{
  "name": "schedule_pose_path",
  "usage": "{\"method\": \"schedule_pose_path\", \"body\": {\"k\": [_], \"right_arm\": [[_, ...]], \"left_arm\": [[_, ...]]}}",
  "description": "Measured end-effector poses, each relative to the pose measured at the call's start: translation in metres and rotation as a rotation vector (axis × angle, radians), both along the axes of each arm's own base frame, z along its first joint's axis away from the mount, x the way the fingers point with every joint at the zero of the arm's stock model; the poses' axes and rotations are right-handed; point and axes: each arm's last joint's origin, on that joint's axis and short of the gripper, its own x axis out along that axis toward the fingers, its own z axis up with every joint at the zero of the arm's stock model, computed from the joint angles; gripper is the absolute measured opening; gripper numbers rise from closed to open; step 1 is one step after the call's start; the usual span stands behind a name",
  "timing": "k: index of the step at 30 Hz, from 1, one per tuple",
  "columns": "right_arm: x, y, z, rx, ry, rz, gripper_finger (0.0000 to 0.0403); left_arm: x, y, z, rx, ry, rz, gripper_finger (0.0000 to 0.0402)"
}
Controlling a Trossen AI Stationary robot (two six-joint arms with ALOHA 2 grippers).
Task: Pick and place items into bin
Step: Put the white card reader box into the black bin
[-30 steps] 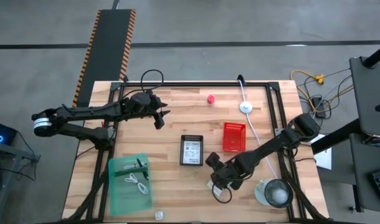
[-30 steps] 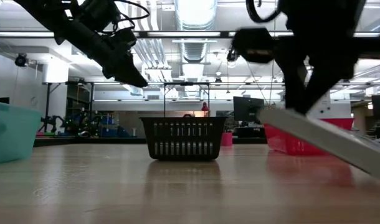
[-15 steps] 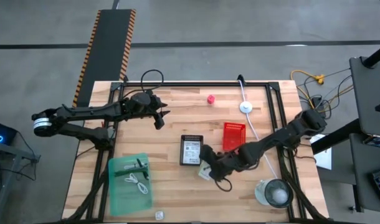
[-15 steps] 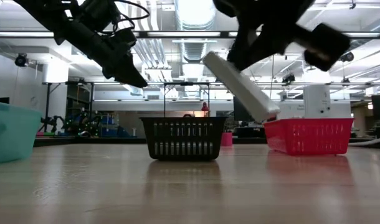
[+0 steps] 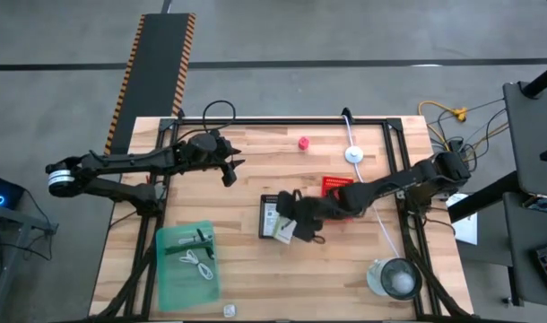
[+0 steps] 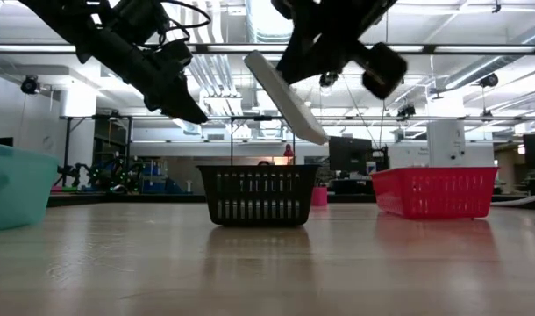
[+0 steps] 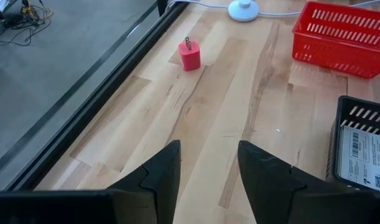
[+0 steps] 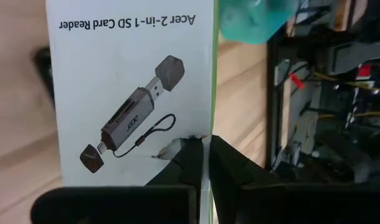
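right gripper (image 5: pixel 291 224) clamped on white printed card box (image 5: pixel 283 231), held tilted in the air over the black mesh basket (image 5: pixel 273 205) mid-desk | left gripper (image 5: pixel 230 170) fingers apart, holding nothing, raised near the desk's far-left corner | teal translucent bin (image 5: pixel 187 263) at near-left edge, coiled white cable (image 5: pixel 199 264) inside

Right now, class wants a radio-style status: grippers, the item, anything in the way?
Right gripper shut on white card box, held above black basket. Left gripper open, empty, waiting near table's far-left side. Nothing blocking.
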Motion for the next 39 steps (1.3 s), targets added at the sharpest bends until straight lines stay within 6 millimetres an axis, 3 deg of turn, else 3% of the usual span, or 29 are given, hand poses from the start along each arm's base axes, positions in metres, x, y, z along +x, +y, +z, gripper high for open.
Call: {"method": "schedule_pose_path", "body": {"k": [8, 12, 24, 39], "right_arm": [[0.010, -0.045, -0.005, 0.065, -0.044, 0.102, 0.0008], [0.009, -0.058, -0.009, 0.104, -0.043, 0.144, 0.0008], [0.004, -0.069, -0.028, 0.058, -0.074, 0.178, 0.0008], [0.005, -0.074, -0.033, 0.099, -0.079, 0.216, 0.0009]], "left_arm": [[0.000, 0.000, 0.000, 0.000, 0.000, 0.000, 0.0144], [0.000, 0.000, 0.000, 0.000, 0.000, 0.000, 0.0144], [0.000, 0.000, 0.000, 0.000, -0.001, 0.000, 0.0144], [0.000, 0.000, 0.000, 0.001, -0.001, 0.000, 0.0144]]}}
